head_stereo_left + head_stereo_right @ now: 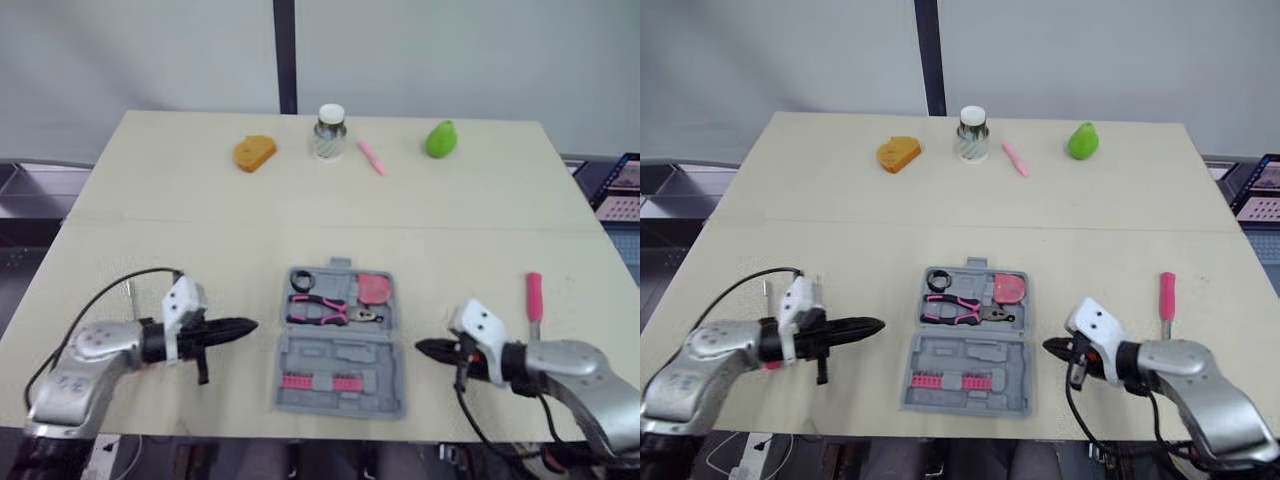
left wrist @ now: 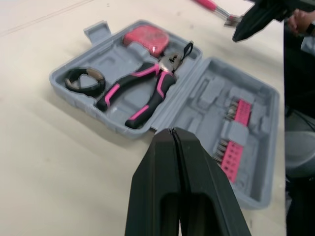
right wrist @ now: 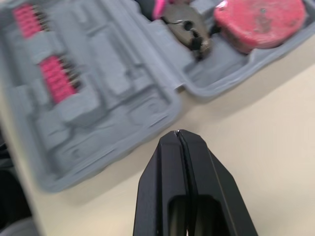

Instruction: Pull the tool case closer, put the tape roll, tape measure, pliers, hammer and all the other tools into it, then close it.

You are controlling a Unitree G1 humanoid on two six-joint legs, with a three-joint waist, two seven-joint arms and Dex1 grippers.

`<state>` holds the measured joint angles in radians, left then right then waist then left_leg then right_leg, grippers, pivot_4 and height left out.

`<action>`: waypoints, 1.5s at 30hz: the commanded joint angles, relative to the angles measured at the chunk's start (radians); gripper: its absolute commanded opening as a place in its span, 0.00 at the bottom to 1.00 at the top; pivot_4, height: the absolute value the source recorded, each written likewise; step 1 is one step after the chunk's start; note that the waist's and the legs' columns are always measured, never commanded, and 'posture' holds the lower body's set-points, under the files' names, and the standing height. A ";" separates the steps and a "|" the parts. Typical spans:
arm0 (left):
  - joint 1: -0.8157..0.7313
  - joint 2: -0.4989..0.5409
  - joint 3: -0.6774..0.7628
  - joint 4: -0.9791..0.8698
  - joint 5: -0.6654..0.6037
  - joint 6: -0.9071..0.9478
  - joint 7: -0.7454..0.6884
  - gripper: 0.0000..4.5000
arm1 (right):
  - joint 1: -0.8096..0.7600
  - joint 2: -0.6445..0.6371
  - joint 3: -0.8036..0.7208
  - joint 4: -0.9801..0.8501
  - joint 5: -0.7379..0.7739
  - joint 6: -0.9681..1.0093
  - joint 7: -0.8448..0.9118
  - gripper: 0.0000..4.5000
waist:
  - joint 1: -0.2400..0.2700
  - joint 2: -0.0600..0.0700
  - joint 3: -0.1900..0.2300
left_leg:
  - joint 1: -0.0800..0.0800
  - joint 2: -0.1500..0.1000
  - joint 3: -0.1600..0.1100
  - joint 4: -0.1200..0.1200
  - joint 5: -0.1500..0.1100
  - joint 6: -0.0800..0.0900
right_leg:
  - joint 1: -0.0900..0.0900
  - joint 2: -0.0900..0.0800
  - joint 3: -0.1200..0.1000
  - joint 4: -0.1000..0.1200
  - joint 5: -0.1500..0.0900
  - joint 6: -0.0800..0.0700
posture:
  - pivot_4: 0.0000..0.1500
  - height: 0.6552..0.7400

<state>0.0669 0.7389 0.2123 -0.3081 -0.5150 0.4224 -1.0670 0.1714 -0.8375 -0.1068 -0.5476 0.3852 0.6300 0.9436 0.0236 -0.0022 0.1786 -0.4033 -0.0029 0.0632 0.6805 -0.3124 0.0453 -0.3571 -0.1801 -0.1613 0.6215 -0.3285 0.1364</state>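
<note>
Two grippers, both pressed closed with nothing held: left gripper and right gripper, black tapered fingers, tips pointing inward.

One tool case lies between them near the table's front edge. It is grey moulded plastic, lying open and flat, apart from both tips.
- Far half holds three items. One tape roll, a black ring. One pair of pliers with pink-and-black grips. One tape measure, pink and rounded.
- Near half holds two pink bit strips, seated side by side.

One hammer, pink grip on a metal shaft, lies on the bare wood-tone top outside the case, beyond my right gripper.

Four items sit along the far edge:
- orange wedge
- clear jar with a white lid
- pink stick
- glossy green pear shape
</note>
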 commanded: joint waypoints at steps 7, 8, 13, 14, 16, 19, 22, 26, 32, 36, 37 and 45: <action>0.285 -0.049 0.219 -0.027 -0.039 -0.211 -0.072 0.01 | 0.269 0.036 -0.159 -0.067 0.021 -0.195 0.042 0.01 | 0.005 0.000 0.000 | 0.001 0.000 0.000 0.000 -0.001 0.000 | 0.001 0.000 0.000 -0.002 0.000 0.000 | 1.00 0.47; 0.304 -0.068 0.223 -0.012 -0.025 -0.241 -0.059 0.01 | 0.279 0.040 -0.153 -0.057 0.014 -0.197 0.032 0.01 | 0.006 0.000 0.000 | 0.001 0.000 0.000 0.000 -0.001 0.000 | 0.001 0.000 0.000 -0.002 0.000 0.000 | 1.00 0.47; 0.387 -0.135 0.218 0.026 0.022 -0.349 -0.038 0.01 | 0.315 0.050 -0.146 -0.022 -0.003 -0.206 0.013 0.01 | 0.004 0.000 0.000 | 0.001 0.000 0.001 0.000 -0.002 0.000 | 0.001 0.000 0.000 -0.002 0.000 0.000 | 1.00 0.47; 0.399 -0.143 0.218 0.032 0.026 -0.363 -0.038 0.01 | 0.317 0.051 -0.146 -0.022 -0.004 -0.205 0.009 0.01 | 0.004 0.000 0.000 | 0.001 0.001 0.001 0.000 -0.002 0.000 | 0.001 0.000 0.000 -0.003 0.000 0.000 | 1.00 0.47; 0.420 -0.151 0.217 0.042 0.030 -0.383 -0.036 0.01 | 0.316 0.055 -0.149 -0.019 0.004 -0.191 -0.001 0.01 | 0.004 0.000 0.000 | 0.001 0.001 0.001 0.000 -0.002 0.000 | 0.001 0.000 0.000 -0.003 0.000 0.000 | 1.00 0.47; 0.432 -0.158 0.219 0.051 0.039 -0.398 -0.013 0.01 | 0.309 0.056 -0.147 -0.015 0.011 -0.180 -0.006 0.01 | 0.006 0.000 0.000 | 0.001 0.001 0.001 0.000 -0.002 0.000 | 0.001 0.000 0.001 -0.003 0.000 0.000 | 1.00 0.47; 0.439 -0.164 0.223 0.058 0.047 -0.406 0.013 0.31 | 0.302 0.055 -0.142 -0.016 0.012 -0.173 -0.009 0.31 | 0.005 0.000 0.000 | 0.001 0.001 0.001 0.000 -0.002 0.000 | 0.001 0.000 0.001 -0.005 0.000 0.000 | 1.00 0.47; 0.445 -0.164 0.215 0.063 0.034 -0.394 0.016 0.76 | 0.293 0.055 -0.141 -0.012 0.009 -0.174 -0.010 0.74 | 0.004 0.000 0.000 | 0.001 0.001 0.001 0.000 -0.003 0.000 | 0.001 0.000 0.001 -0.006 0.000 0.000 | 1.00 0.47; 0.437 -0.164 0.197 0.051 0.024 -0.385 0.023 0.99 | 0.283 0.056 -0.143 -0.008 0.010 -0.173 -0.011 0.98 | 0.004 0.000 0.000 | 0.001 0.001 0.001 0.000 -0.003 0.000 | 0.001 0.000 0.000 -0.005 0.000 0.000 | 1.00 0.47; 0.429 -0.171 0.171 0.006 0.019 -0.368 0.044 0.99 | 0.288 0.068 -0.167 -0.003 0.015 -0.200 -0.009 0.98 | 0.005 0.000 0.000 | 0.001 0.001 0.001 0.000 -0.003 0.000 | 0.001 0.000 0.000 -0.005 0.000 0.000 | 1.00 0.47; 0.430 -0.174 0.166 -0.008 0.012 -0.356 0.054 0.99 | 0.287 0.072 -0.174 0.003 0.014 -0.215 -0.008 0.98 | 0.005 -0.001 0.000 | 0.001 0.001 0.001 0.000 -0.003 0.000 | 0.001 0.000 0.000 -0.005 0.000 0.000 | 1.00 0.47; 0.493 -0.311 0.209 -0.296 -0.101 -0.101 0.423 0.99 | 0.242 0.062 -0.242 -0.024 0.110 -0.356 0.112 0.98 | 0.003 -0.001 0.000 | 0.001 0.002 0.000 0.000 -0.003 0.001 | 0.002 0.001 0.001 -0.004 0.000 0.000 | 1.00 0.47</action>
<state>0.5330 0.4423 0.3873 -0.5385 -0.5796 0.2763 -0.7251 0.4131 -0.7707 -0.3337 -0.5385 0.4644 0.3050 1.0227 0.0265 -0.0033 0.1785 -0.4025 -0.0001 0.0635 0.6810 -0.3150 0.0457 -0.3549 -0.1783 -0.1597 0.6170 -0.3284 0.1365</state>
